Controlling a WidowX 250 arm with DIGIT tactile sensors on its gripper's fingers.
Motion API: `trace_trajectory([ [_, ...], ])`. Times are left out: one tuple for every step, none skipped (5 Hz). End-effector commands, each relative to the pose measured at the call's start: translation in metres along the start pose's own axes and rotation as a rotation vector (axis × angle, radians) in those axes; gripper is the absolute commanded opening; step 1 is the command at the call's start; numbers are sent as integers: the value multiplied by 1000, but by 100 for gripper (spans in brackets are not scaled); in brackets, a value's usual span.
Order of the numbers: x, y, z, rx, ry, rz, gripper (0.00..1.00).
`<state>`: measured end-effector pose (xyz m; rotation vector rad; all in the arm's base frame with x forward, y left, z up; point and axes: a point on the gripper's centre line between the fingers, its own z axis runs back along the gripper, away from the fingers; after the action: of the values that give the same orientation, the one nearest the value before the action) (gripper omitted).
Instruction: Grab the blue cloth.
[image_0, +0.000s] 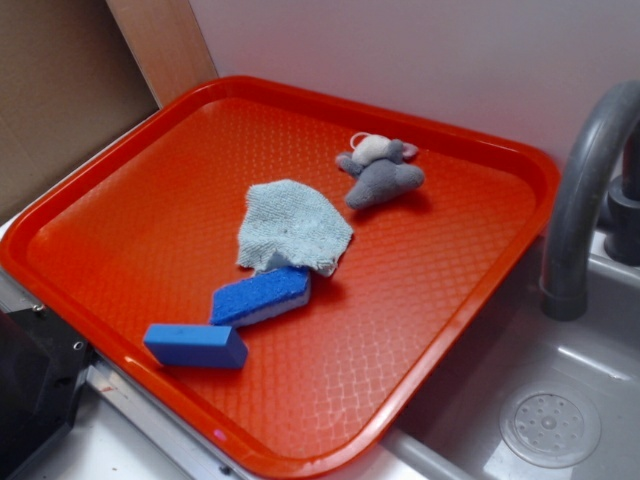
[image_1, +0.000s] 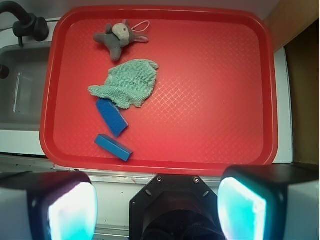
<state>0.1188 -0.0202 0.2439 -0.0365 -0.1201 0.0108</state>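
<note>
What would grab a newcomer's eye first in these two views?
The big red tray fills both views, sitting beside a grey sink. On it, the pale blue cloth lies crumpled near the middle, its edge draped over a blue sponge, with a grey plush toy behind it. The open end effector hangs back off the tray's near edge.

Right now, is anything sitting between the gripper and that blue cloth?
Nothing visible covers the blue cloth. The open gripper is off the tray. A blue sponge touches the cloth's near edge, and a blue block lies nearer.

A white wall (image_0: 400, 50) stands behind a grey sink (image_0: 520, 390).
</note>
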Motion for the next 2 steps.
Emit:
trace_trajectory([
  [0, 0, 0, 0, 0, 0, 100],
  [41, -25, -56, 33, 145, 18, 100],
])
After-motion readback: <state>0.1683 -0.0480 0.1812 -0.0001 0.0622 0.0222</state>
